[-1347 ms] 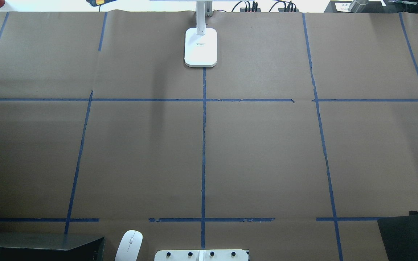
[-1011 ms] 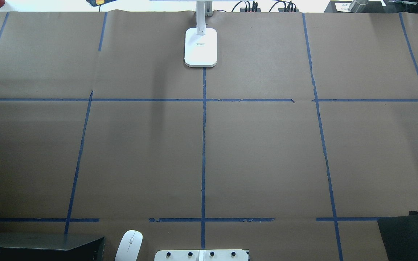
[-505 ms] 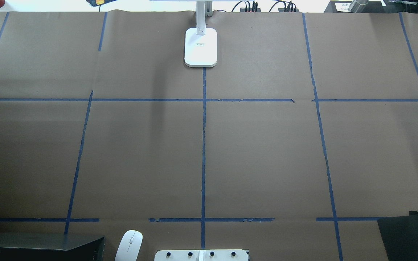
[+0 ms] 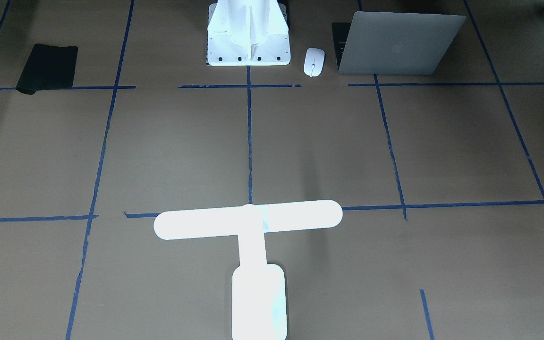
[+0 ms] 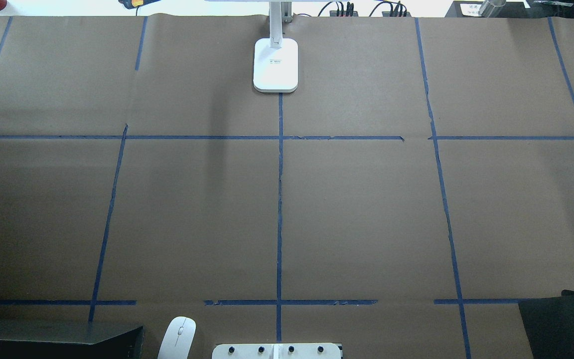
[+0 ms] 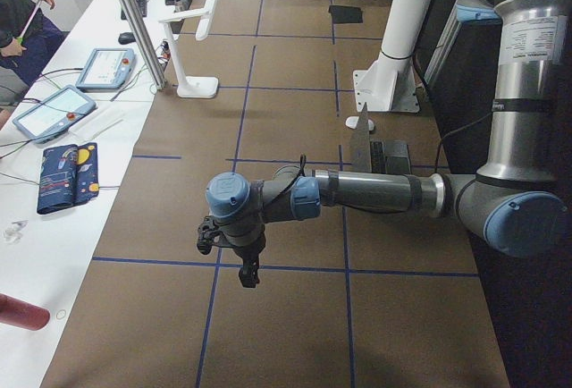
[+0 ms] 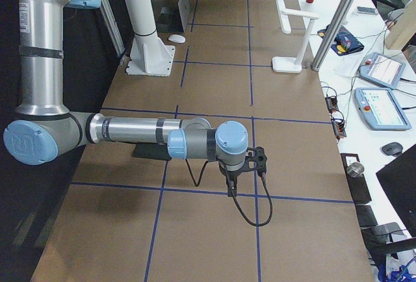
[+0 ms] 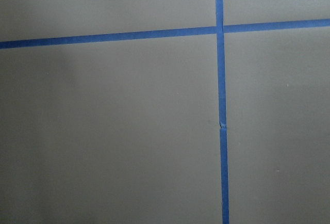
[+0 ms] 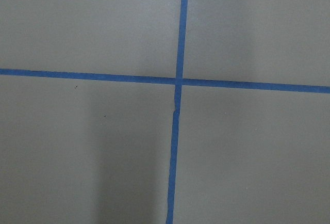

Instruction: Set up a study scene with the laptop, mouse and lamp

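On the brown-papered table [image 5: 366, 209] nothing has shifted this past second: the thin silver-grey metal laptop [image 4: 397, 45] and flat white oval mouse [image 4: 314, 62] sit just beside the white bolted stand [image 4: 248, 47], with the glaring white T-shaped lamp [image 4: 248, 226] at the opposite edge. I judge setup unstarted. The left gripper [image 6: 248, 270] and right gripper [image 7: 232, 188] hover over bare paper; whether their fingers are apart or together, I cannot tell.

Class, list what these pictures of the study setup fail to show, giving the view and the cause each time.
- the laptop: screen and most keys, front-facing view, hidden behind its raised lid.
- the lamp: surface detail, front-facing view, washed out by glare.
- the left gripper and the right gripper: whether their fingers are apart or together, seen in side views only, too small.
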### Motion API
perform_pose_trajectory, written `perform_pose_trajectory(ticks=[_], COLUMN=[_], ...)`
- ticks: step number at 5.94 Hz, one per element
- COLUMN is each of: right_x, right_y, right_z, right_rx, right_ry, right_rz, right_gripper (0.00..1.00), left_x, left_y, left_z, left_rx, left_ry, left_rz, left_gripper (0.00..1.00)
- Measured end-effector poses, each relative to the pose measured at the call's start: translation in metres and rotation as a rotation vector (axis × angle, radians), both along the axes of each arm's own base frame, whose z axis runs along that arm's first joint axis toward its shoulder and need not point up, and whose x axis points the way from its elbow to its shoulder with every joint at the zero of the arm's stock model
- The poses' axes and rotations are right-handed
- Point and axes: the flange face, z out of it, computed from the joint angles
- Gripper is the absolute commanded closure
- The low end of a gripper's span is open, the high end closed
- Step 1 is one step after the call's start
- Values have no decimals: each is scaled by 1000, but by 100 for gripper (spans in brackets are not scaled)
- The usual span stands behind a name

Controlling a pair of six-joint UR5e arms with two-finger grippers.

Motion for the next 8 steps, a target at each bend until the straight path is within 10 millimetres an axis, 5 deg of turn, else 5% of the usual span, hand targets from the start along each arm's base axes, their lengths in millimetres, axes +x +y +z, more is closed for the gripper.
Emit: perform_pose_trajectory(ticks=[6,8], right_x=[0,-1], right_y=[-6,-8], right_z=[-10,-14], right_rx=[-31,-37], right_ry=[-6,-9], right_rz=[50,59], right_gripper=[0,0], left_x=[1,5], left_y=[-3,1], left_z=[-21,-74], left_rx=[26,-1], left_ry=[5,36], left_rz=[-15,-136], left_gripper=[0,0])
